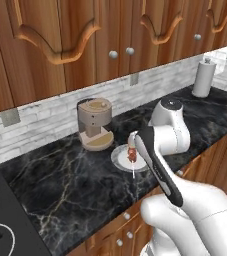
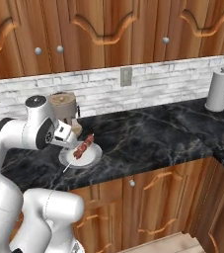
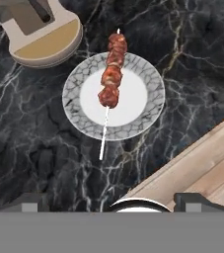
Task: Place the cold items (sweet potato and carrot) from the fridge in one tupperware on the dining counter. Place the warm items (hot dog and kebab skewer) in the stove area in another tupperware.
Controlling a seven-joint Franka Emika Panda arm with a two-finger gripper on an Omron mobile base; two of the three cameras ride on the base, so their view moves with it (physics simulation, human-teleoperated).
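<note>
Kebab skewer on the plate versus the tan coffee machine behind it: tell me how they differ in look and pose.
The brown-red meat kebab skewer lies flat across the round white grey-rimmed plate, its thin stick poking past the rim; the tan cylindrical coffee machine stands upright straight on the black marble counter. The skewer is slim and lumpy, the machine bulky and smooth. Both sit close together on the same counter near the backsplash.

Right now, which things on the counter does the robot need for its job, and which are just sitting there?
For the job:
- kebab skewer, lying across the plate
- the tool, open, above the skewer

Just sitting there:
- coffee machine, beside the plate
- paper towel roll, far along the counter
</note>
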